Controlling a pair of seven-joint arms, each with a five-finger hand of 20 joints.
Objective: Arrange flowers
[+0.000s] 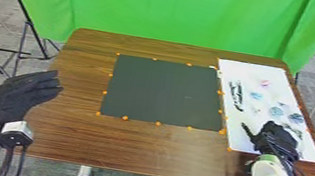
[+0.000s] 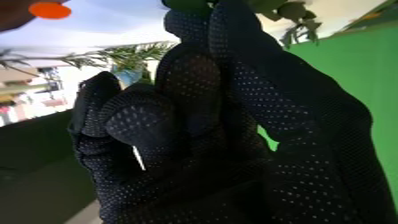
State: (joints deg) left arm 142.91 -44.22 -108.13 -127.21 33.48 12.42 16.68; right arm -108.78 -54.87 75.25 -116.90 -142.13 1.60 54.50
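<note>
The right robot hand [image 1: 278, 141] looks closed on a leafy sprig [image 2: 294, 10] over the white sheet [image 1: 250, 73]; the left robot hand [image 1: 26, 90] hangs open by the desk [image 1: 163, 150]. So shallow a pinch (leaves being slippery) could let the sprig twist or drop when lifted.
</note>
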